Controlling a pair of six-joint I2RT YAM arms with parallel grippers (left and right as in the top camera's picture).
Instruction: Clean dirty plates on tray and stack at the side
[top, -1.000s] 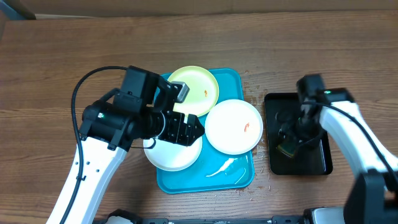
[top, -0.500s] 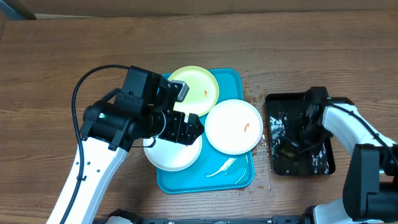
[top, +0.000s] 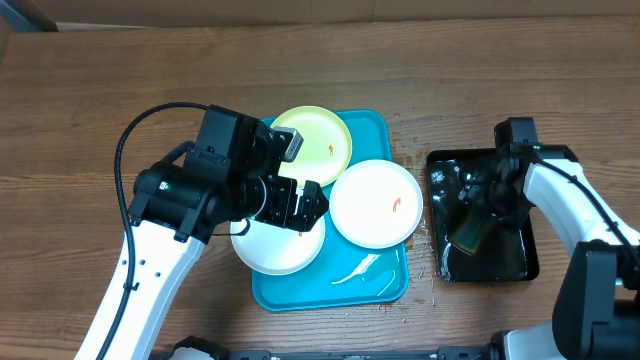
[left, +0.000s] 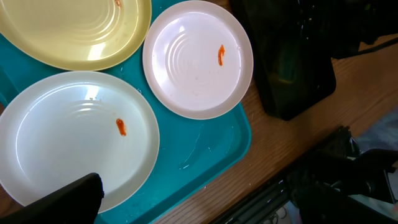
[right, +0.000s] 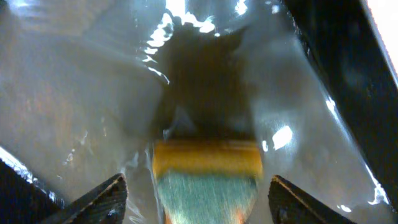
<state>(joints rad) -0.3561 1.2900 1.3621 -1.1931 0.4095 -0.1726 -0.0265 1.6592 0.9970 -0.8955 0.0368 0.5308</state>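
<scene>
The turquoise tray (top: 385, 282) holds three plates: a pale yellow-green one (top: 318, 140) at the back, a white one (top: 375, 205) at the right and a white one (top: 280, 245) at the front left. All three have a small orange-red smear. They also show in the left wrist view: yellow-green (left: 74, 31), white (left: 198, 59), white (left: 74, 143). My left gripper (top: 303, 205) hovers open and empty over the front-left plate. My right gripper (right: 199, 202) is open in the black tray, its fingers on either side of a yellow-green sponge (right: 206, 177) with small gaps.
The black tray (top: 510, 265) stands right of the turquoise tray and holds rippling water; the sponge (top: 468, 230) lies in it. Water is pooled on the turquoise tray's front (top: 355, 268). Bare wooden table (top: 90, 120) lies to the left and behind.
My right gripper has shifted up and to the right within the black tray, the water is stirred, and the sponge shows more fully. The left arm and the plates have not moved.
</scene>
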